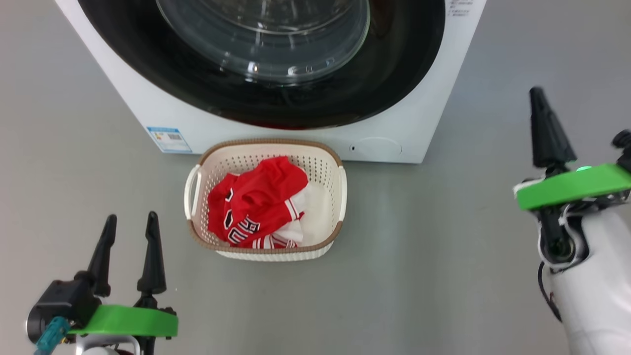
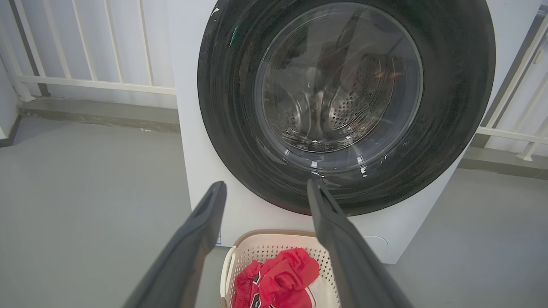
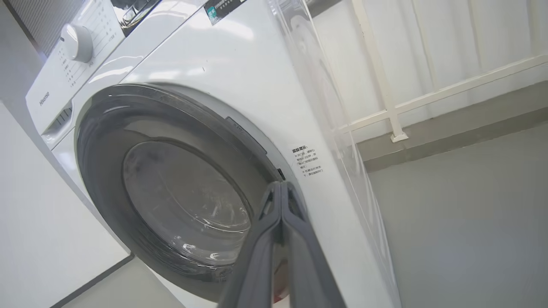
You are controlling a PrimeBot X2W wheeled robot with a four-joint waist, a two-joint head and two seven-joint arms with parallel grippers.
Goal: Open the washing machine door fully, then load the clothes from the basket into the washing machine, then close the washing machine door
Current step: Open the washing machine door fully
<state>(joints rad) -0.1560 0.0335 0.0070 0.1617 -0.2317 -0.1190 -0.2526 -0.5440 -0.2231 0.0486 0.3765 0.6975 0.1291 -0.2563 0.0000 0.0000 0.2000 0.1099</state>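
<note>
The left claw hangs low at the left, its two prongs spread wide and holding nothing, probably free for lifting laundry. Just right of it, the basket sits on the floor directly before the washing machine. The red and white clothes are heaped inside, near where they must go. Above, the washing machine door looks shut. Far right, the right claw is pinched together on nothing and aimed towards the door's edge, likely to hook it open.
</note>
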